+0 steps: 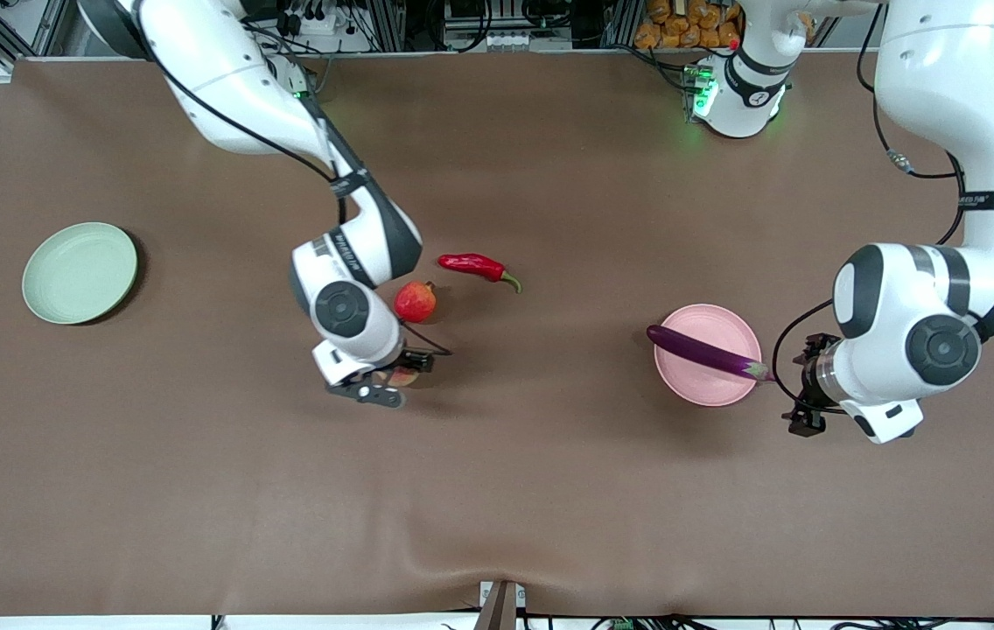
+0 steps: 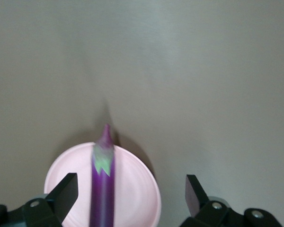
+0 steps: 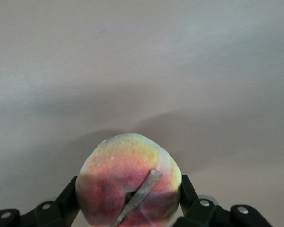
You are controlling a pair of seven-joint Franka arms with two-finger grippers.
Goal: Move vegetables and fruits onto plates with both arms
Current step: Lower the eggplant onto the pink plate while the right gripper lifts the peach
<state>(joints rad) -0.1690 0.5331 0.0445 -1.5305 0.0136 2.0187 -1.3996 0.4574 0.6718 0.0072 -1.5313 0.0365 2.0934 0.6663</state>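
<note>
The purple eggplant [image 1: 703, 350] lies across the pale pink plate [image 1: 707, 389], its tip past the rim toward the right arm's end. My left gripper [image 1: 803, 385] is open and empty beside the plate at the eggplant's stem end. The left wrist view shows the eggplant [image 2: 103, 189] on the plate [image 2: 137, 198] between my spread left gripper [image 2: 130, 194]. My right gripper [image 1: 392, 383] is shut on the peach [image 1: 401, 377], held clear of the table. The right wrist view shows the peach [image 3: 128, 184] filling the right gripper [image 3: 128, 196]. The round red fruit [image 1: 415, 301] and red chili [image 1: 475, 265] lie close by, farther from the front camera.
The pale green plate [image 1: 80, 272] sits bare near the right arm's end of the brown table. The right arm's forearm hangs over the table just beside the red fruit. The left arm's elbow stands over its end of the table.
</note>
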